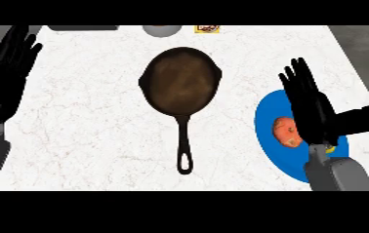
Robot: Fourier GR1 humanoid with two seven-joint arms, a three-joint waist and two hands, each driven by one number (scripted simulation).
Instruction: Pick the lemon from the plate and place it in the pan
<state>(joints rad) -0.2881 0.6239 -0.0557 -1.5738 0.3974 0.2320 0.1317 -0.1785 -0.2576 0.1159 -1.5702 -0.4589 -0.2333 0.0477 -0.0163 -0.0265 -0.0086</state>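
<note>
The right hand (pixel 311 111), fingers straight toward twelve o'clock, hovered over the plate (pixel 268 111) at three o'clock of the pan (pixel 180 83); the left hand (pixel 17 56) rested open at nine.

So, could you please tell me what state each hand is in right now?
Left hand: open, holding nothing, resting at the left edge.
Right hand: open, holding nothing, over the blue plate.
</note>
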